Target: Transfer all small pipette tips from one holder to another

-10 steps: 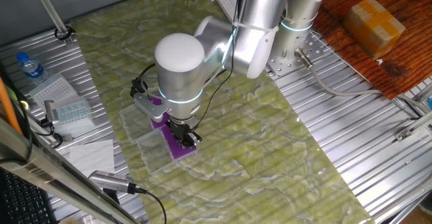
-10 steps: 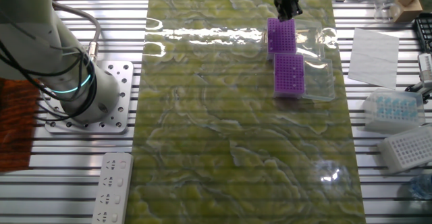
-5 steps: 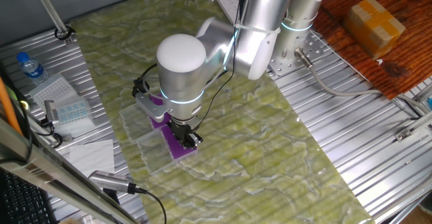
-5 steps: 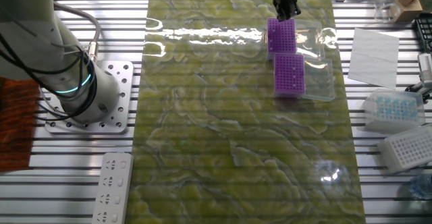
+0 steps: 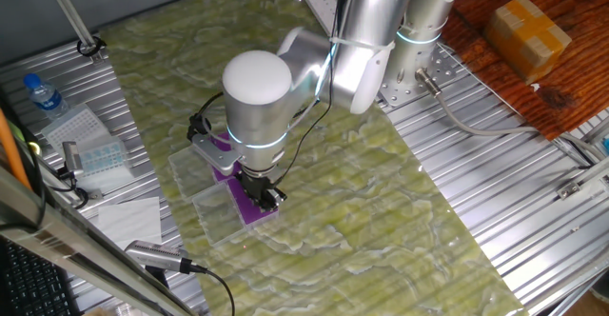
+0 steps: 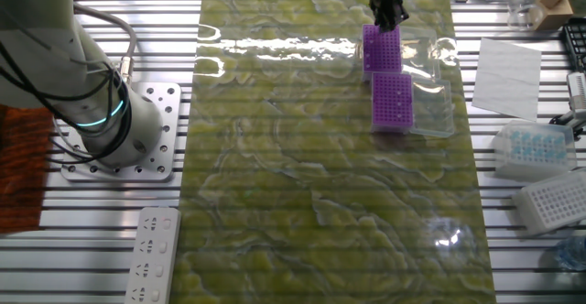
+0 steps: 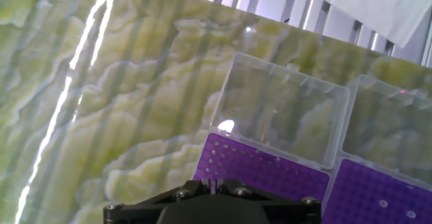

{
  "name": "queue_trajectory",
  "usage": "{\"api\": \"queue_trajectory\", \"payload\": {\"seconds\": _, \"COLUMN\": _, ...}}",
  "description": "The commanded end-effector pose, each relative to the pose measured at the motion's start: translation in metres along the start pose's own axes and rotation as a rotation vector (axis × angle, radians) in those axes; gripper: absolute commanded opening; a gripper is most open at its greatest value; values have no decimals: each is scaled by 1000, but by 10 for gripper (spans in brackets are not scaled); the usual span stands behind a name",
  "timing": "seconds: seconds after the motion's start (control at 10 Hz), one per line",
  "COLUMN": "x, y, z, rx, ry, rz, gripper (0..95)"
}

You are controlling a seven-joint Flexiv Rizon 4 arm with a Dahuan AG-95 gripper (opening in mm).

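Two purple racks lie end to end on the green mat, one point(image 6: 383, 48) under my hand and the other point(image 6: 392, 98) beside it. In the hand view the left rack point(image 7: 270, 173) has several small pipette tips point(image 7: 213, 158), seen as white dots near its left edge. The right rack point(image 7: 378, 190) also shows a few white dots. My gripper point(image 7: 214, 182) hangs low over the left rack's edge. Its jaws stand almost together, with a thin pale sliver between them that looks like a tip. The gripper also shows in both fixed views point(image 5: 263, 194) point(image 6: 388, 11).
Two clear lids point(image 7: 283, 113) point(image 7: 395, 126) lie open next to the racks. A white sheet point(image 6: 506, 77) and pale tip boxes point(image 6: 533, 148) sit on the metal slats beside the mat. A bottle point(image 5: 43, 94) and a power strip point(image 6: 151, 249) stand further off.
The arm has held still over the racks. The racks and lids have not moved.
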State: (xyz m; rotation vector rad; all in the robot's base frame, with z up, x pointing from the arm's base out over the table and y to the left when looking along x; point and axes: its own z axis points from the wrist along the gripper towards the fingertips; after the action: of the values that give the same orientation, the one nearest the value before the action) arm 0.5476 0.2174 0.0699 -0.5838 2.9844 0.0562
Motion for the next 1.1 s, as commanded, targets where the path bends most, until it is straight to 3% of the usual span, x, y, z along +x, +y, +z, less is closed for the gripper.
{"api": "queue_trajectory", "payload": {"seconds": 0.1, "x": 0, "y": -15, "z": -5, "rx": 34, "ry": 27, "rz": -105, "gripper": 190}}
{"api": "queue_trajectory", "payload": {"seconds": 0.2, "x": 1, "y": -25, "z": -7, "rx": 47, "ry": 36, "rz": -147, "gripper": 190}}
{"api": "queue_trajectory", "payload": {"seconds": 0.4, "x": 11, "y": -77, "z": -19, "rx": 32, "ry": 56, "rz": -253, "gripper": 190}}
{"api": "queue_trajectory", "payload": {"seconds": 0.6, "x": 24, "y": -114, "z": -26, "rx": 23, "ry": 67, "rz": -301, "gripper": 190}}
{"api": "queue_trajectory", "payload": {"seconds": 0.9, "x": 35, "y": -148, "z": -20, "rx": 22, "ry": 66, "rz": -339, "gripper": 190}}
{"api": "queue_trajectory", "payload": {"seconds": 1.1, "x": 35, "y": -156, "z": -15, "rx": 21, "ry": 65, "rz": -346, "gripper": 190}}
